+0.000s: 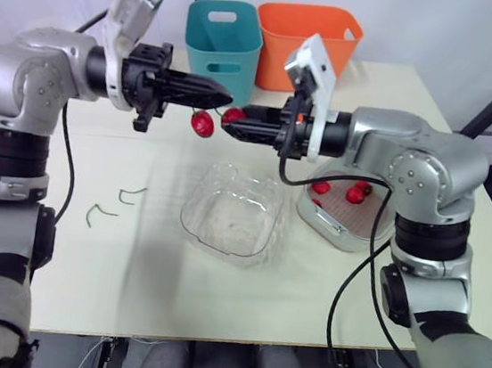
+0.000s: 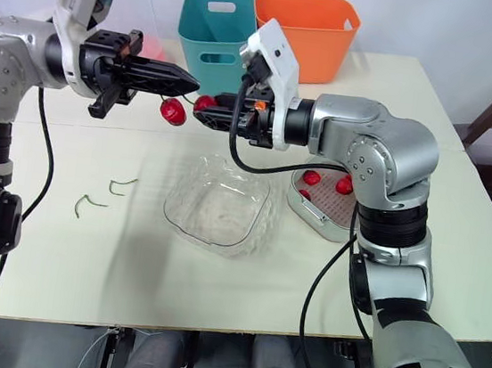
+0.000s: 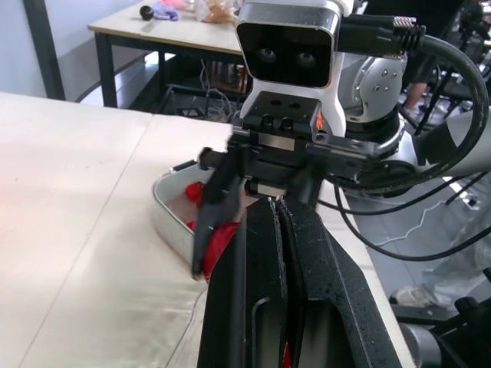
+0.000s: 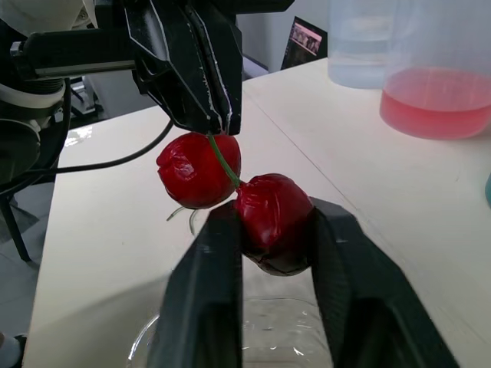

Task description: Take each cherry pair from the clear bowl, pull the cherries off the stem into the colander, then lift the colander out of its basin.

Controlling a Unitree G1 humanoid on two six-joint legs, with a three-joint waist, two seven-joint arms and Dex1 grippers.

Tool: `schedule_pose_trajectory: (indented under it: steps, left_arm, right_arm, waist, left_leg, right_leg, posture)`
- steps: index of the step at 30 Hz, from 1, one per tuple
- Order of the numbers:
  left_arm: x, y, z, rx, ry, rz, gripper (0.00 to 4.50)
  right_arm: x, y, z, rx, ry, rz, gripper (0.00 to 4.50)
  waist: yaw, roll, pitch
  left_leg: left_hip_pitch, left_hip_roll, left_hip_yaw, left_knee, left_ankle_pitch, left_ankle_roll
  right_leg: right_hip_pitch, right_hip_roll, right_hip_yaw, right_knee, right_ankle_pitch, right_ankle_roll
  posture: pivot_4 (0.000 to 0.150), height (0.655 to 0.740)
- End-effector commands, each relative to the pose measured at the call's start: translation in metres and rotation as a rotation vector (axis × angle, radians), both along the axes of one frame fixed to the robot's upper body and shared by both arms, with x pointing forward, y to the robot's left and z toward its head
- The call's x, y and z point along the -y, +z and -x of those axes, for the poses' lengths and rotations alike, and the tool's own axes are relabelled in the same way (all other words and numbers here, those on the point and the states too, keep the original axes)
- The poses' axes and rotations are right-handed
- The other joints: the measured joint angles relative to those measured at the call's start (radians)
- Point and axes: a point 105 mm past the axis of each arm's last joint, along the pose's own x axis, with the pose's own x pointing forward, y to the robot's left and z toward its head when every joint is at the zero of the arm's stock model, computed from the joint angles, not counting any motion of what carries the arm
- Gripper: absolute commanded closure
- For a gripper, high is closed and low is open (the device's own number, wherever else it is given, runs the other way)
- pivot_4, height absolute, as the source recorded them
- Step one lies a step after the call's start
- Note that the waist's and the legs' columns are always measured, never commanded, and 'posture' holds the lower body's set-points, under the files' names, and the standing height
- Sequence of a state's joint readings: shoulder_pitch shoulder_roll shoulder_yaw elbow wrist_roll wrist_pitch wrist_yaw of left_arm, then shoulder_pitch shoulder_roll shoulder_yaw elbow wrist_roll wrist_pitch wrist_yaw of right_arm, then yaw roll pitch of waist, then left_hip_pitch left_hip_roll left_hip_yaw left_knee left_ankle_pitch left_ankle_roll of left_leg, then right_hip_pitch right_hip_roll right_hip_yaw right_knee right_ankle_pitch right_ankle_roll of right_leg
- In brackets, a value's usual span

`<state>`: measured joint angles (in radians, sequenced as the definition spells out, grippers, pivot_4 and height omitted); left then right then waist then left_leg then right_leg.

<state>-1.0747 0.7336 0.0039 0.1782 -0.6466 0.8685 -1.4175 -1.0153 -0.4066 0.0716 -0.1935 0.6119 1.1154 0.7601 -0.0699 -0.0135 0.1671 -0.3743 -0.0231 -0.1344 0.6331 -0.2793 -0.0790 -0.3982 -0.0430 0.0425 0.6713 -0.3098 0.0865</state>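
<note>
A cherry pair hangs between my two grippers above the table, behind the clear bowl (image 1: 232,211). My left gripper (image 1: 223,100) is shut on the green stem (image 4: 222,159). One cherry (image 1: 201,123) dangles free just below its tip. My right gripper (image 4: 272,230) is shut on the other cherry (image 4: 270,215), tip to tip with the left gripper. I see no cherries in the clear bowl. The colander (image 1: 347,216) sits in its white basin (image 1: 315,218) under my right forearm, with a few red cherries (image 1: 357,193) in it.
A teal bin (image 1: 223,38) and an orange bin (image 1: 308,32) stand at the back of the table. Two bare green stems (image 1: 103,211) lie on the table left of the bowl. In the right wrist view a jug of pink liquid (image 4: 437,84) stands on the same table.
</note>
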Motion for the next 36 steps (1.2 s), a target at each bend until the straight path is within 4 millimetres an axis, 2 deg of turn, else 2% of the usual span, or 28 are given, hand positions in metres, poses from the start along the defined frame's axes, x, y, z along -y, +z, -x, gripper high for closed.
schedule_pose_trajectory:
  steps: [1,10,17,31,34,36]
  left_arm:
    - [0.0005,0.0112,0.0054,0.046,-0.017,0.013,4.50]
    - [-0.0014,0.0113,0.0046,0.053,-0.010,0.014,4.50]
    - [-0.0042,0.0105,0.0061,0.051,-0.009,0.011,4.50]
    - [-0.0047,0.0076,0.0082,0.036,-0.016,0.005,4.50]
    - [-0.0041,0.0075,0.0077,0.037,-0.015,0.007,4.50]
    - [-0.0039,0.0077,0.0075,0.037,-0.014,0.008,4.50]
  right_arm:
    - [-0.0026,0.0083,0.0042,0.047,0.016,-0.013,3.88]
    - [-0.0015,0.0037,0.0053,0.052,0.026,0.004,3.88]
    - [0.0022,0.0012,0.0009,0.036,0.005,0.000,0.50]
    - [-0.0032,0.0053,0.0010,0.025,0.022,-0.030,0.50]
    - [-0.0054,0.0052,0.0037,0.021,0.037,-0.033,1.40]
    - [-0.0064,0.0053,0.0049,0.018,0.042,-0.036,2.39]
  waist:
    - [0.000,0.000,0.000]
    - [0.000,0.000,0.000]
    - [-0.001,0.000,0.000]
    - [0.000,0.000,0.000]
    - [0.000,0.000,0.000]
    - [0.000,0.000,0.000]
  left_leg:
    - [0.000,0.000,0.000,0.000,0.000,0.000]
    - [0.000,0.000,0.000,0.000,0.000,0.000]
    - [0.000,0.000,0.000,0.000,0.000,0.000]
    - [0.000,0.000,0.000,0.000,0.000,0.000]
    - [0.000,0.000,0.000,0.000,0.000,0.000]
    - [0.000,0.000,0.000,0.000,0.000,0.000]
  right_leg:
    - [0.000,0.000,0.000,0.000,0.000,0.000]
    - [0.000,0.000,0.000,0.000,0.000,0.000]
    - [0.000,0.000,0.000,0.000,0.000,0.000]
    - [0.000,0.000,0.000,0.000,0.000,0.000]
    - [0.000,0.000,0.000,0.000,0.000,0.000]
    - [0.000,0.000,0.000,0.000,0.000,0.000]
  posture:
    - [0.150,0.7400]
    - [0.150,0.7400]
    - [0.150,0.7400]
    - [0.150,0.7400]
    - [0.150,0.7400]
    - [0.150,0.7400]
